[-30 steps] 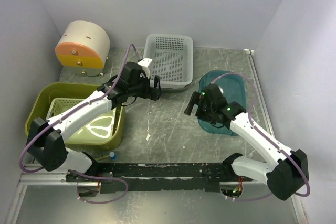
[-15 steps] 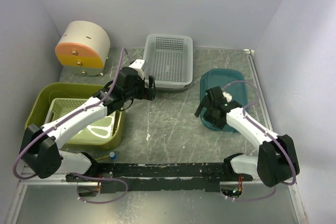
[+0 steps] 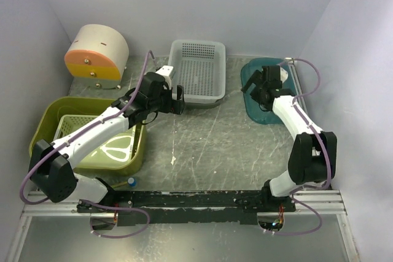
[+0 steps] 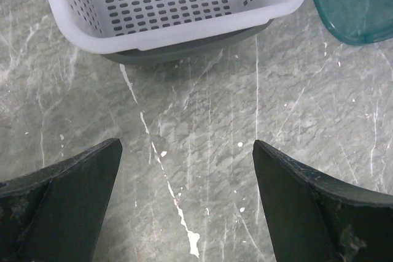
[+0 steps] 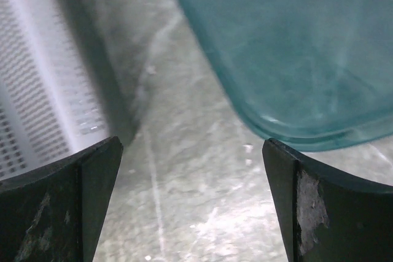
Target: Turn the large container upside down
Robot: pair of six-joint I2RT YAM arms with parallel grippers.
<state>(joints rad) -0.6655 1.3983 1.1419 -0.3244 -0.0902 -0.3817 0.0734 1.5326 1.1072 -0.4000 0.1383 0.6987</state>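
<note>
– Left gripper (image 3: 179, 101) first, seen from above: where is it, and does it hold something?
– It hovers over the table (image 3: 209, 145), just before the near wall of the white basket (image 3: 196, 69); its jaws stand apart and nothing is between them. The right gripper (image 3: 250, 85) is at the far right, by the left edge of the teal bin (image 3: 269, 110); from this view I cannot tell its state.
– And the large container (image 3: 42, 130)?
– It lies at the near left of the table, to the left of the left gripper and closer to the arm bases, apart from the fingertips; the left arm (image 3: 92, 132) crosses above its far right part; from the right gripper it is well apart, on the other side of the table. Its mouth points up, so it stands upright; its long axis runs about left to right, a little slanted; a pale green tray (image 3: 66, 126) sits inside it.
– What does the left wrist camera show?
– The fingers (image 4: 61, 207) are spread wide, with only bare table between them; the white basket is ahead, and a corner of the teal bin is at the upper right.
– And the right wrist camera?
– This gripper is released too; the jaws are wide apart, over bare table; the teal bin is ahead to the right, the white basket at the left, somewhat blurred.
</note>
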